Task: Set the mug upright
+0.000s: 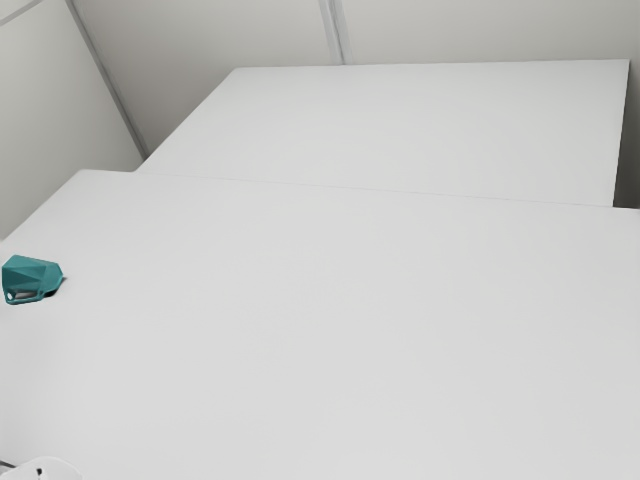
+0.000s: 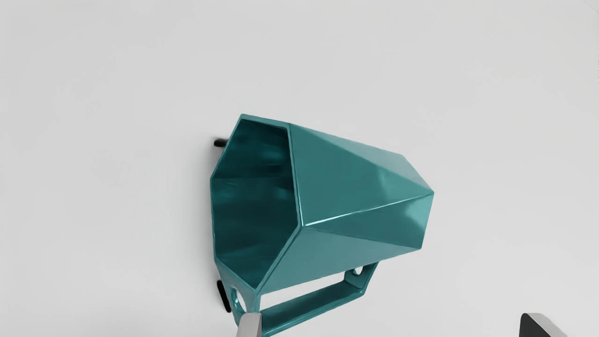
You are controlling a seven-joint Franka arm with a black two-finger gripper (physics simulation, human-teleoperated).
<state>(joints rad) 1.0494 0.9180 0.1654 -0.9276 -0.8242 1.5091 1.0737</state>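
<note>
The teal faceted mug (image 2: 355, 196) lay on its side on the white surface (image 1: 330, 330), near the exterior view's left edge. Its many-sided mouth (image 2: 252, 201) was exposed to the wrist camera, which looked into the darker teal interior. The body tapered from that broad rim to a narrower base, with a bright glint along one ridge. In the exterior view, the broader end pointed to the view's left and the narrower end to its right. The angular handle (image 2: 318, 304) stuck out from the side of the body nearer the fingertips, with a small round opening by each end of its long grip bar. Small dark patches (image 2: 223, 296) showed beside the mouth.

The hand (image 2: 394, 327) had its fingertips spread wide. One overlapped the handle near the rim in the wrist view, though contact could not be told; the other stood clear of the mug.

Farther out, a rounded white piece (image 1: 45, 469) with a small dark mark showed at the exterior view's lower left corner. Beyond the surface were another flat white slab (image 1: 420, 130) and pale walls (image 1: 230, 30) with grey strips (image 1: 335, 30).
</note>
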